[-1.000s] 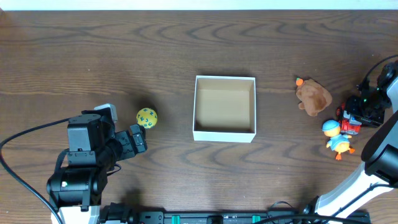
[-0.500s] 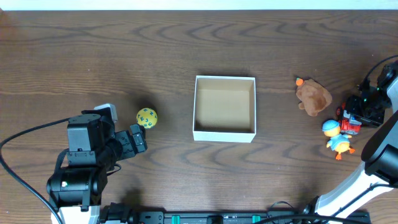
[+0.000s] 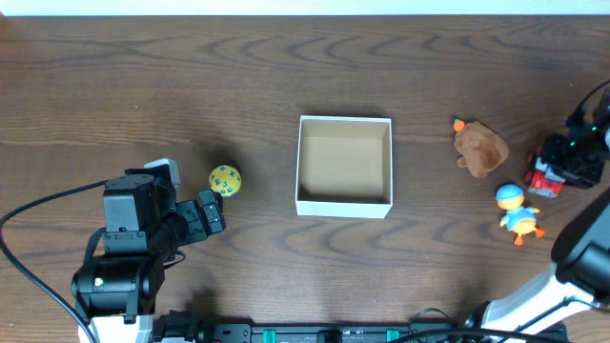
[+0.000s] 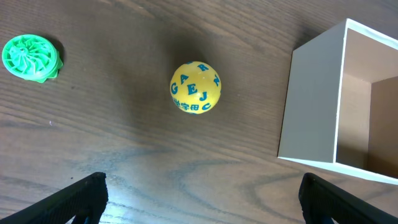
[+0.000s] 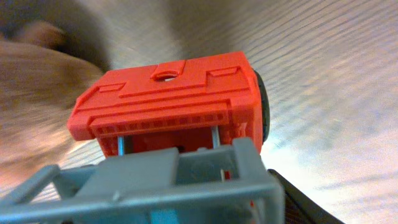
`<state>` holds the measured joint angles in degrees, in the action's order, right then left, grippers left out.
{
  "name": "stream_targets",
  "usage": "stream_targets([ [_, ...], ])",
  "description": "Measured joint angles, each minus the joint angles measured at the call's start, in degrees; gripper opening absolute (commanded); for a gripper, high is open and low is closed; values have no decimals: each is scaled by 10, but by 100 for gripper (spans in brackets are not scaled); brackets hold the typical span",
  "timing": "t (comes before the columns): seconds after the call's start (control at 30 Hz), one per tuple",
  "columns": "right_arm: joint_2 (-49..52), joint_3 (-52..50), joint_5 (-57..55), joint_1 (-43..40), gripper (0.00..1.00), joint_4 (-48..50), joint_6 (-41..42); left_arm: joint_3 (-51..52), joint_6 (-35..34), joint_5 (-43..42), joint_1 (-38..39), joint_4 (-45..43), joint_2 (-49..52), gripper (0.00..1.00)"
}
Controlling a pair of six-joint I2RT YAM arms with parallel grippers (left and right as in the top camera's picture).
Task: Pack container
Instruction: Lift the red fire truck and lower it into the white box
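Container (image 3: 344, 162): square open-top box, white walls and rim, tan inside, nothing in it. Sits mid-surface (image 3: 286, 76), between arms. Left wrist view cuts off its far side.

Yellow lettered ball (image 3: 225, 180) left of container, apart from it. Left tool (image 3: 213, 213) just beside ball, fingers spread wide, holding nothing. Green ridged disc (image 4: 31, 58) seen only from left wrist.

At right edge, right tool (image 3: 570, 162) seemingly clamped on red toy truck (image 3: 547, 177); fingers mostly hidden, background blurred in wrist view. Brown plush (image 3: 480, 148) and duck toy (image 3: 516, 211) near truck.
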<state>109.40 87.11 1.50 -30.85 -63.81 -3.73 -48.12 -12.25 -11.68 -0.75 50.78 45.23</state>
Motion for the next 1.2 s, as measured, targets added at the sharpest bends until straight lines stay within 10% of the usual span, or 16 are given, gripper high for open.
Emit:
stream_targets([
  [0.3,-187,4,30,89,1,-16,24,0,0,0,0,0,0,98],
  [0.6,-309,10,29,376,1,44,159,0,0,0,0,0,0,98],
  [0.9,-238,11,-45,586,1,73,349,0,0,0,0,0,0,98],
  [1.2,-88,11,-65,613,1,62,431,0,0,0,0,0,0,98],
])
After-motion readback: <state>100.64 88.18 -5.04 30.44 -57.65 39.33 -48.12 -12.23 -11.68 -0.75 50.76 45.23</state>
